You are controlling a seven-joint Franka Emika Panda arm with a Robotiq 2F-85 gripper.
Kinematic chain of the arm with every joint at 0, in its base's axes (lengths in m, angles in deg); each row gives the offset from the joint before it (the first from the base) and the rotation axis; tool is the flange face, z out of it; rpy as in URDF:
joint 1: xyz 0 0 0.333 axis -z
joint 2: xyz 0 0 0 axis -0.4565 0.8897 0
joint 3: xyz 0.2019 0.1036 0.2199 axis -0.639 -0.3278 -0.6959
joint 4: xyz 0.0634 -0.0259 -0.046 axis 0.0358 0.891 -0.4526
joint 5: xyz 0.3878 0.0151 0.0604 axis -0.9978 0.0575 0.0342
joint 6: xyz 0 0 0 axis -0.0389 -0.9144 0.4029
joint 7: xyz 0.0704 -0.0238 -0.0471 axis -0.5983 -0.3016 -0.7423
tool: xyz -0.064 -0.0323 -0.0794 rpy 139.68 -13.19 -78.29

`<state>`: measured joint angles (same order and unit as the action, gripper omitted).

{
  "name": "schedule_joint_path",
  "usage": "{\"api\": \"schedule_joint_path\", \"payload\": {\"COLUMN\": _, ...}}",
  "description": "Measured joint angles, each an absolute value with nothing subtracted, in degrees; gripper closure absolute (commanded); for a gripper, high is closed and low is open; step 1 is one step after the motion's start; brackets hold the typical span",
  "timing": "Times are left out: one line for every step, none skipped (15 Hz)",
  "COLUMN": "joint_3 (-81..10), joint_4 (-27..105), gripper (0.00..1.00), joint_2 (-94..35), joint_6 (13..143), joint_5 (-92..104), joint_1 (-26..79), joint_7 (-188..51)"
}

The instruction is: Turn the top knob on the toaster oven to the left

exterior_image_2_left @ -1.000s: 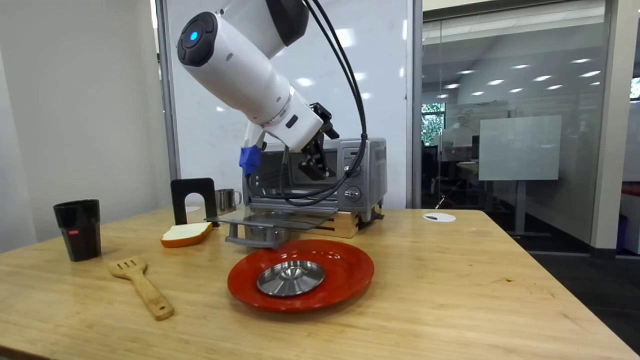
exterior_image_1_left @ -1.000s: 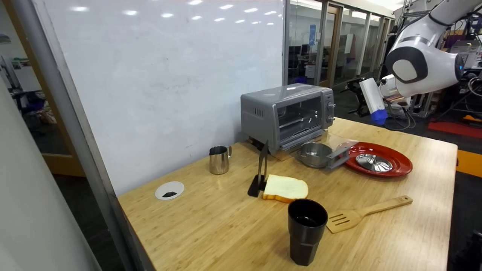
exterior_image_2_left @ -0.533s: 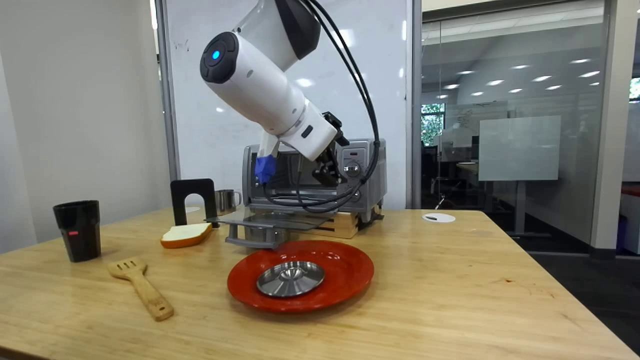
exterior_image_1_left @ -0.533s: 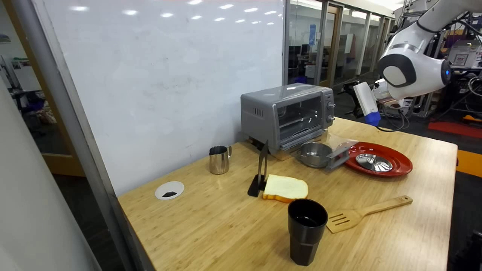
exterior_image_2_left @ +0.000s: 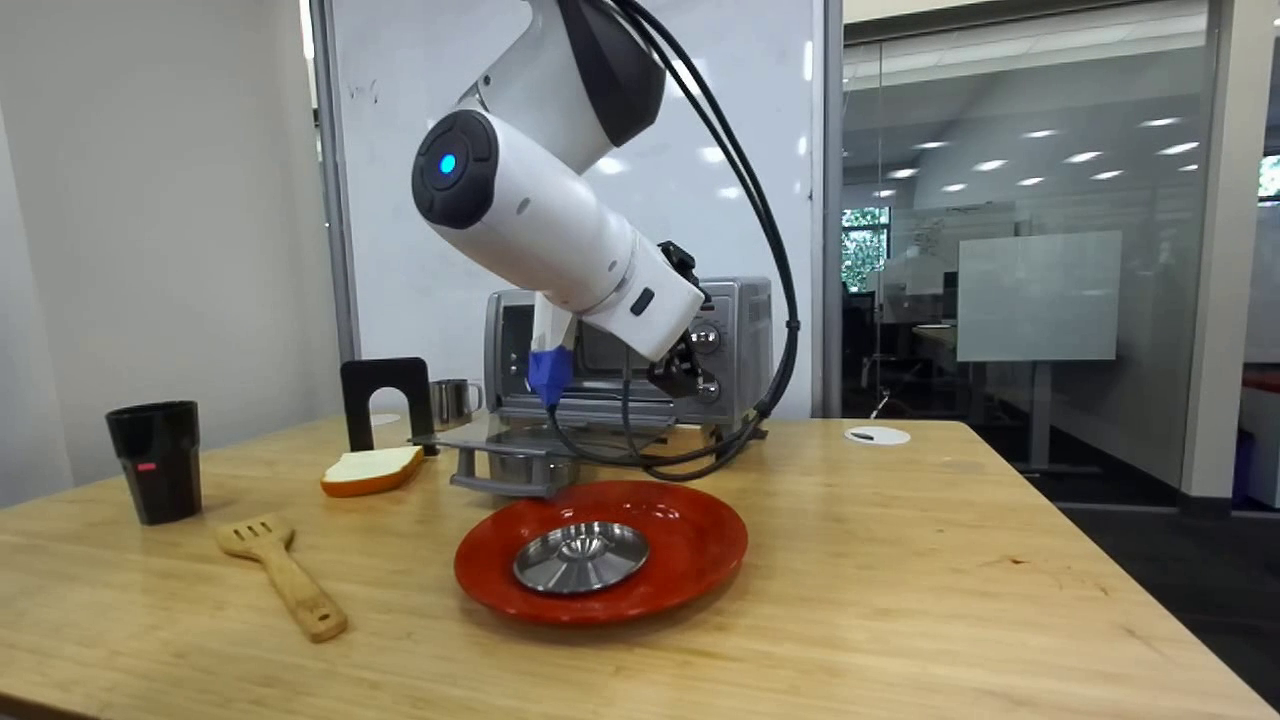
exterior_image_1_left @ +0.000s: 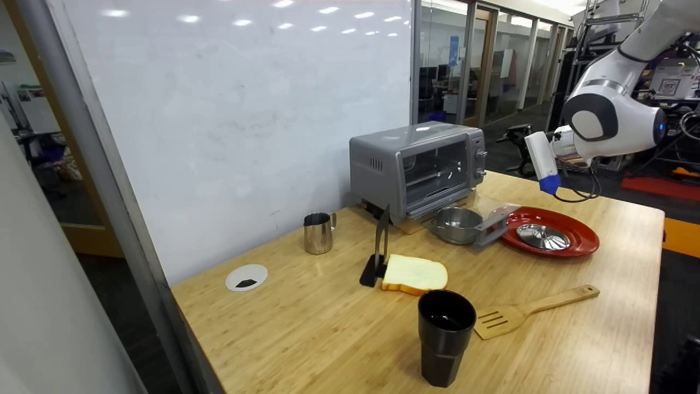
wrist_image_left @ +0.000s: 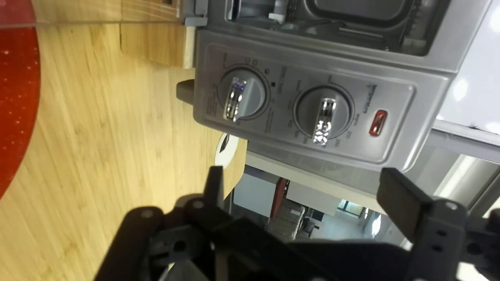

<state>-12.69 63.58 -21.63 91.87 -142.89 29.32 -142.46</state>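
Observation:
The silver-grey toaster oven [exterior_image_1_left: 410, 158] stands against the whiteboard, also in an exterior view [exterior_image_2_left: 755, 340], with its glass door lowered open. In the wrist view its control panel [wrist_image_left: 269, 128] appears turned sideways. The top knob [wrist_image_left: 324, 115], beside the red indicator light [wrist_image_left: 378, 123], has a shiny grip bar; it also shows in an exterior view [exterior_image_2_left: 706, 337]. The lower knob [wrist_image_left: 241, 93] sits left of it in the wrist view. My gripper [wrist_image_left: 302, 175] is open and empty, in front of the panel and apart from the knobs. It shows in both exterior views [exterior_image_1_left: 508, 153] [exterior_image_2_left: 690, 325].
The lowered door's handle [exterior_image_2_left: 500, 486] juts over the table, above a steel pan [exterior_image_1_left: 456, 224]. A red plate [exterior_image_2_left: 700, 570] with a metal lid [exterior_image_2_left: 582, 557] is in front. A black cup [exterior_image_1_left: 445, 334], bread slice [exterior_image_1_left: 415, 273], spatula [exterior_image_1_left: 547, 303] and steel cup [exterior_image_1_left: 318, 232] stand or lie farther off.
The arm and gripper have moved lower, and rightward in the exterior view that faces the oven's front. The gripper stays empty; the oven and other objects have not moved.

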Motion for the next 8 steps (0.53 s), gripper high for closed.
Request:
{"api": "schedule_joint_path", "payload": {"joint_3": -12.69, "joint_4": 64.56, "gripper": 0.00, "joint_2": -21.63, "joint_6": 90.43, "joint_5": -142.90, "joint_1": 29.73, "joint_7": -143.18}}
{"api": "schedule_joint_path", "payload": {"joint_3": -12.70, "joint_4": 65.47, "gripper": 0.00, "joint_2": -21.64, "joint_6": 89.33, "joint_5": -142.90, "joint_1": 29.97, "joint_7": -144.26}}
{"api": "schedule_joint_path", "payload": {"joint_3": -12.73, "joint_4": 66.22, "gripper": 0.00, "joint_2": -21.64, "joint_6": 89.10, "joint_5": -142.90, "joint_1": 30.01, "joint_7": -145.34}}
{"api": "schedule_joint_path", "payload": {"joint_3": -12.89, "joint_4": 66.76, "gripper": 0.00, "joint_2": -21.67, "joint_6": 89.79, "joint_5": -142.89, "joint_1": 29.99, "joint_7": -146.18}}
{"api": "schedule_joint_path", "payload": {"joint_3": -13.07, "joint_4": 67.12, "gripper": 0.00, "joint_2": -21.70, "joint_6": 90.31, "joint_5": -142.89, "joint_1": 29.92, "joint_7": -146.63}}
{"api": "schedule_joint_path", "payload": {"joint_3": -13.18, "joint_4": 67.28, "gripper": 0.00, "joint_2": -21.71, "joint_6": 90.53, "joint_5": -142.89, "joint_1": 29.83, "joint_7": -146.76}}
{"api": "schedule_joint_path", "payload": {"joint_3": -13.22, "joint_4": 67.29, "gripper": 0.00, "joint_2": -21.72, "joint_6": 90.64, "joint_5": -142.89, "joint_1": 29.76, "joint_7": -146.77}}
{"api": "schedule_joint_path", "payload": {"joint_3": -13.22, "joint_4": 67.29, "gripper": 0.00, "joint_2": -21.74, "joint_6": 90.68, "joint_5": -142.88, "joint_1": 29.75, "joint_7": -146.77}}
